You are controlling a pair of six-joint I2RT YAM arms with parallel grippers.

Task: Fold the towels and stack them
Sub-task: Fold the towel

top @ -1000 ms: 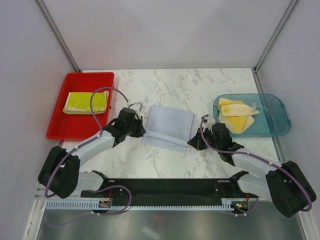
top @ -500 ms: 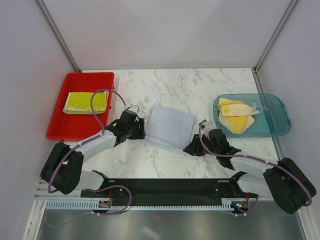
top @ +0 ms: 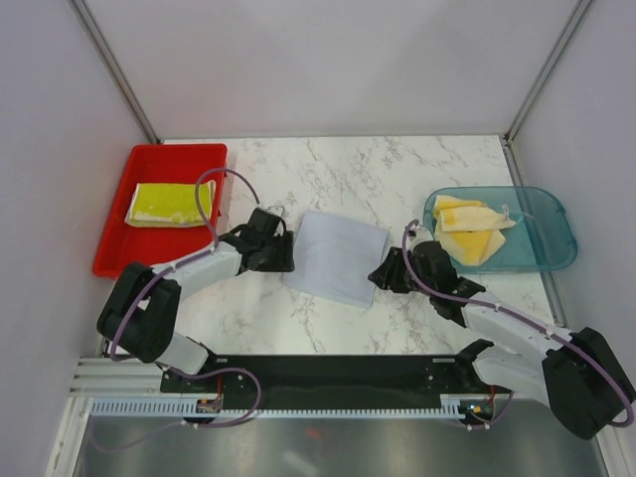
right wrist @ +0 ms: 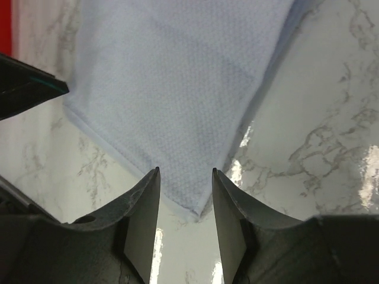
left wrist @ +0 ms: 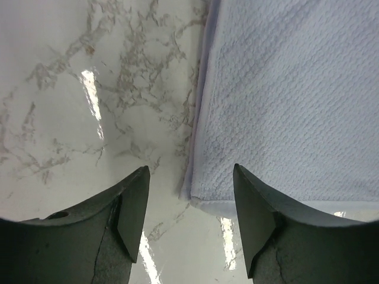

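A white-grey towel [top: 338, 256] lies folded flat on the marble table [top: 397, 169]. My left gripper [top: 285, 256] stands open at its left edge. In the left wrist view the towel [left wrist: 296, 100] has one corner between the spread fingers of the gripper [left wrist: 190, 198], ungripped. My right gripper [top: 379, 276] is open at the towel's right near corner. The right wrist view shows that corner of the towel [right wrist: 177, 89] lying loose between the fingers of the gripper [right wrist: 186, 177]. A folded yellow-green towel [top: 171, 204] rests in the red tray [top: 114, 248]. Yellow and cream towels [top: 469, 229] sit crumpled in the teal bin [top: 547, 238].
The red tray is at the left edge, close behind my left arm. At the right edge, just beyond my right gripper, is the teal bin. Grey walls close in the table on three sides.
Both grippers went from shut to open and let go of the white-grey towel, which now lies flat. The left gripper stayed about where it was at its edge; the right one stayed near its corner.
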